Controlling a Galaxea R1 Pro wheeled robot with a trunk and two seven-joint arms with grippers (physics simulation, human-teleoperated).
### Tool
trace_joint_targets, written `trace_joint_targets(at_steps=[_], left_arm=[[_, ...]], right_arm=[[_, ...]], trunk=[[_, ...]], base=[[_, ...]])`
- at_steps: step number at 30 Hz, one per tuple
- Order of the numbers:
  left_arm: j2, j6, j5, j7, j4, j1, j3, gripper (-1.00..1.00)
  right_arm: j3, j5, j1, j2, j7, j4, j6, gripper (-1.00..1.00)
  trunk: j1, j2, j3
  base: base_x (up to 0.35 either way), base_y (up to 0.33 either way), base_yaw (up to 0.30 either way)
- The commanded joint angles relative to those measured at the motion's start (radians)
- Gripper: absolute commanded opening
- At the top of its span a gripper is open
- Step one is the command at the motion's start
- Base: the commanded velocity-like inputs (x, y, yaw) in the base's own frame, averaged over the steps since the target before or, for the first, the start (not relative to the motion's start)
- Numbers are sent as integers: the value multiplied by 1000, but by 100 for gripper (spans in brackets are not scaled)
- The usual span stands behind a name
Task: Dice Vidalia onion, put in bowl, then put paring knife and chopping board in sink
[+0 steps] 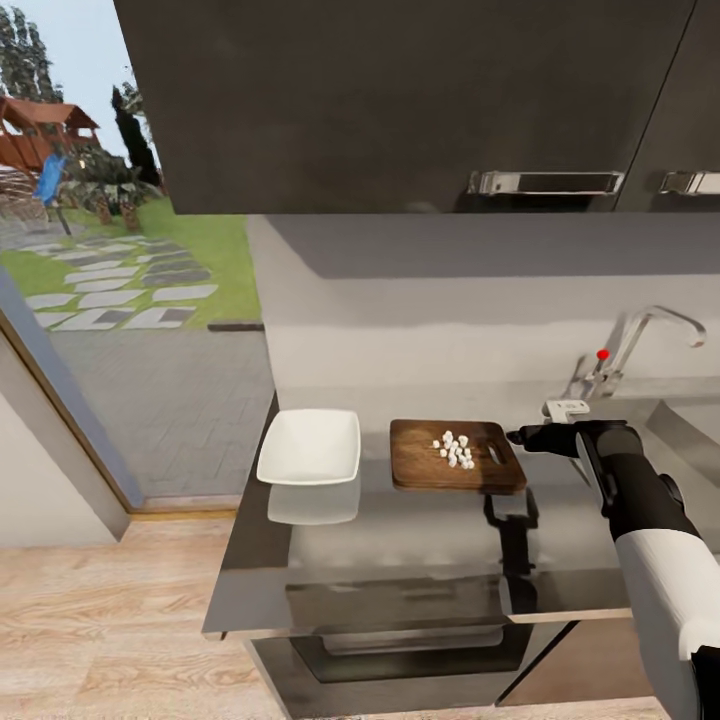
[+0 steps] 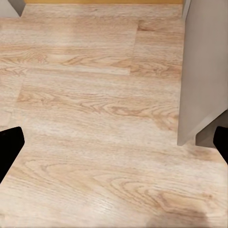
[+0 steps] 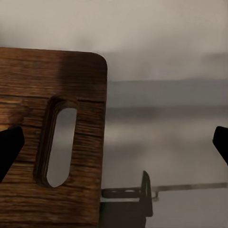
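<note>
So the brown wooden chopping board [image 1: 457, 456] with the handle hole sits flat on the long grey glossy countertop [image 1: 420, 560], with a little pile of white diced onion pieces [image 1: 455, 450] near its middle. The white squarish shallow bowl [image 1: 310, 447] is just beside it on the window side, apart from the board, nothing in it.

The right gripper [image 1: 518, 437] hovers at the board's handle-hole end, jaws spread wide with nothing between them; in the right wrist view the board's slot [image 3: 59, 142] sits between the dark fingertips [image 3: 9, 147].

The left gripper [image 2: 114, 147] is also spread open, pointing at the light wood floor [image 2: 95, 109] next to a grey cabinet side [image 2: 204, 71].

Behind: chrome tap with red knob [image 1: 603, 354], dark wall cabinets [image 1: 400, 100] with chrome handles. No readable writing anywhere.
</note>
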Motion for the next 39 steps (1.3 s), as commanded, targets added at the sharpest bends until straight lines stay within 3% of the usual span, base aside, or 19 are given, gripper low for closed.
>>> trace_joint_targets(at_steps=[1, 39], left_arm=[[0, -6, 3, -1, 4, -2, 0, 100], [1, -6, 3, -1, 4, -2, 0, 100]], right_arm=[[-2, 10, -1, 0, 9, -1, 3, 100], [-2, 10, -1, -14, 7, -1, 3, 100]], trunk=[[0, -1, -3], [0, -1, -64]], base=[[0, 0, 0], [9, -8, 0]])
